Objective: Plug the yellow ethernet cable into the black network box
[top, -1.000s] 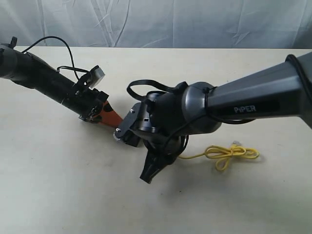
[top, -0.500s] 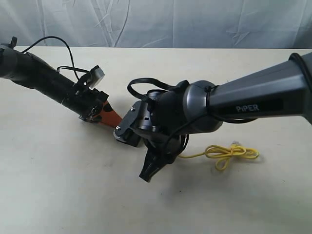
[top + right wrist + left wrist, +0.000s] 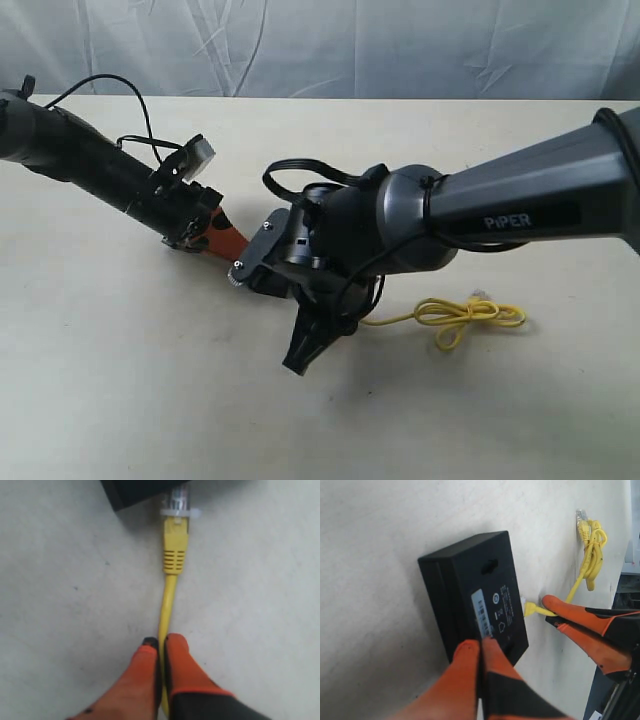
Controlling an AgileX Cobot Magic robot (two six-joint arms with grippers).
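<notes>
Left claw (image 3: 480,647) is closed, empty, beside the black network box (image 3: 470,580), a flat matte plastic rectangle lying label-up on the pale, faintly scuffed tabletop (image 3: 120,380). Right claw (image 3: 161,642) is clamping narrow on the glossy yellow ethernet cable (image 3: 167,605) just behind its ribbed boot. Clear plug (image 3: 179,502) is touching the box's side face; can't tell if seated. Remaining cord is lying in a tied loop nearby.

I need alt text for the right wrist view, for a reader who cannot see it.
The right hand pinches the yellow ethernet cable between orange fingers, its clear plug at the side of the black network box. A pale table lies beneath.
</notes>
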